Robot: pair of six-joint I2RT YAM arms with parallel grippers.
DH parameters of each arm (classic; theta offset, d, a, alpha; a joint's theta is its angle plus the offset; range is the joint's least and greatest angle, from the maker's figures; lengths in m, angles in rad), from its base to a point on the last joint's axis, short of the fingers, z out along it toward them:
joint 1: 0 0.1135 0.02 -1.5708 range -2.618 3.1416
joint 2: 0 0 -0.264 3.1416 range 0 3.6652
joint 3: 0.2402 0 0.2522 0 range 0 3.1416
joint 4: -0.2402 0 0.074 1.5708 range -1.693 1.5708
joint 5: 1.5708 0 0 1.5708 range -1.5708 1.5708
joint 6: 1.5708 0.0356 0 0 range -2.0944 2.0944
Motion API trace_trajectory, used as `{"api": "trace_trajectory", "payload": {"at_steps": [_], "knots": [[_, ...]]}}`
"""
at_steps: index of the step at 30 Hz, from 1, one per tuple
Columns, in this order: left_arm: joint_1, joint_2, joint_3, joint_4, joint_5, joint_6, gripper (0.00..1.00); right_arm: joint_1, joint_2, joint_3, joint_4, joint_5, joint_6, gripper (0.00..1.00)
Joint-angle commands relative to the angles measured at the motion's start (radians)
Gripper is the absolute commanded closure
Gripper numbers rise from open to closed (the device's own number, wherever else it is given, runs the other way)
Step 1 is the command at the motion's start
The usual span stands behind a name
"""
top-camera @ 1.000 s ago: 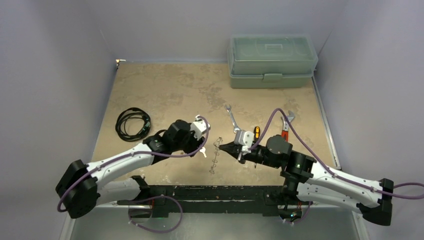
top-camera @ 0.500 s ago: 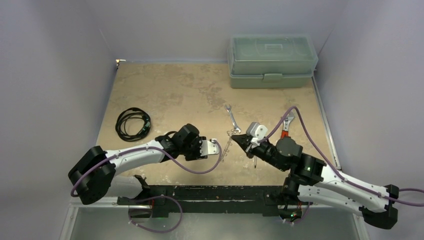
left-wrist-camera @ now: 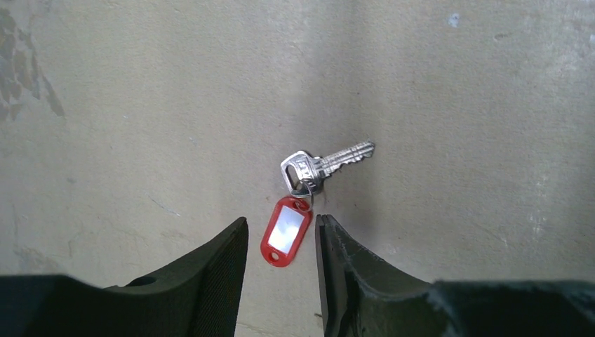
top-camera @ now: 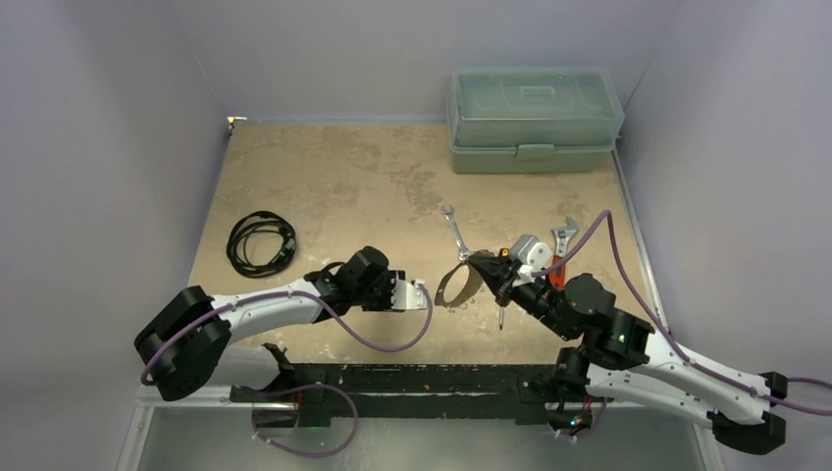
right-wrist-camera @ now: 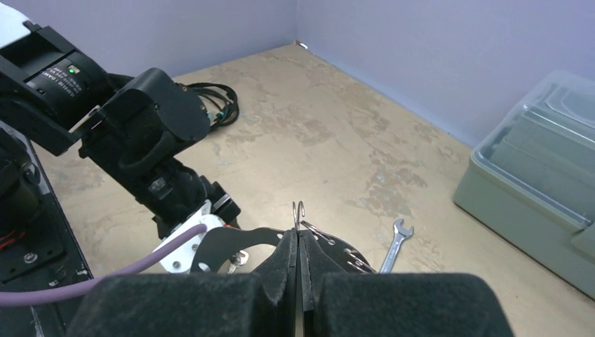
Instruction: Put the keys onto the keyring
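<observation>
Red key tag (left-wrist-camera: pixel 285 232) between inner edges of parted left fingers (left-wrist-camera: pixel 217 281)

Key (left-wrist-camera: pixel 326 166) shiny metal; tag (left-wrist-camera: pixel 285 232) glossy red plastic; table (left-wrist-camera: pixel 140 105) matt, seemingly rough.

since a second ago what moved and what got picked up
The right gripper, shut on the large thin silvery oval keyring, drew back rightward and lifted it a little higher into an open loop. The left gripper swung low, open over the small silver key with a red tag. Coiled black cable, green plastic toolbox and silver spanner stayed put.
</observation>
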Motion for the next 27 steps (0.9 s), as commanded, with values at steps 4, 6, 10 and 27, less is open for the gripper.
{"api": "trace_trajectory", "payload": {"at_steps": [4,6,10,27], "knots": [[-0.001,0.008,-0.035,0.043,0.033,0.066,0.62,0.005,-0.034,0.0,0.035,0.055,0.024,1.0],[-0.001,0.022,-0.036,0.047,0.029,0.065,0.63,0.005,-0.043,-0.001,0.036,0.057,0.025,1.0],[-0.001,0.051,-0.034,0.067,0.002,0.061,0.65,0.005,-0.055,-0.009,0.048,0.056,0.023,1.0],[-0.001,0.094,-0.02,0.058,0.034,0.069,0.82,0.005,-0.053,-0.014,0.064,0.03,0.018,1.0]]}}
